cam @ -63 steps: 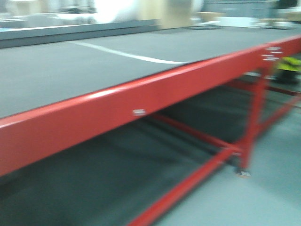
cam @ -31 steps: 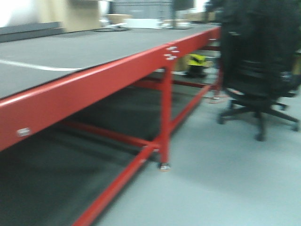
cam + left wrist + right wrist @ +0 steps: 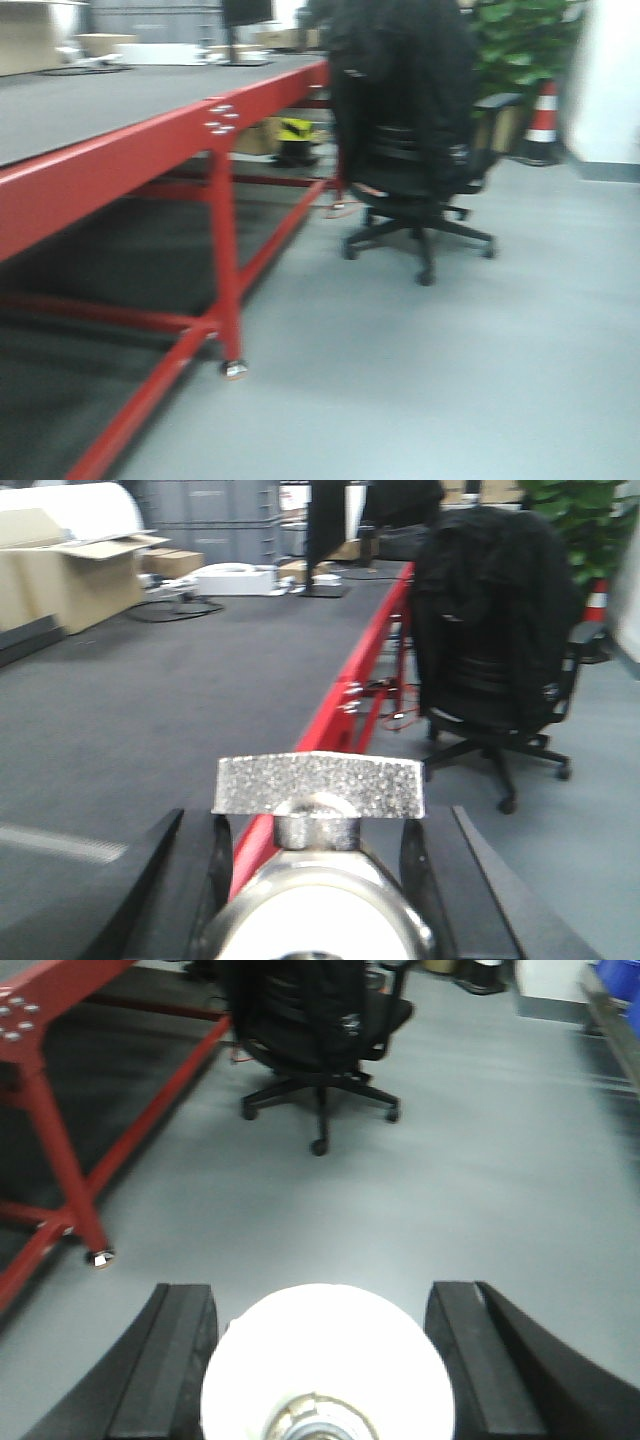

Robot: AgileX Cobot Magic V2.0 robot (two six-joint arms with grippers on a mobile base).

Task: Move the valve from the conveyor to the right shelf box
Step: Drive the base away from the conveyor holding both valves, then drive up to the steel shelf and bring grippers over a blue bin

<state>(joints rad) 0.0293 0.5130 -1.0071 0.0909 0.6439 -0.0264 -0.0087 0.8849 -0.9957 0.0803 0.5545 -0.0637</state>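
Left pincer (image 3: 320,828) clamps the valve (image 3: 318,785), handle crosswise, conveyor (image 3: 150,700) leftward; right pincer (image 3: 322,1300) clamps a round white piece (image 3: 325,1365); shelf box partly seen.

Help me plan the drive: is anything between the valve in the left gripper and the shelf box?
The shelf box is partly in view at the far right. An office chair stands on the floor beside the conveyor, ahead of the valve in the left gripper.

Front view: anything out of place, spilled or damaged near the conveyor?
Nothing looks spilled or broken. An office chair draped with a black jacket stands close beside the conveyor. The picture is blurred, so small faults could escape notice.
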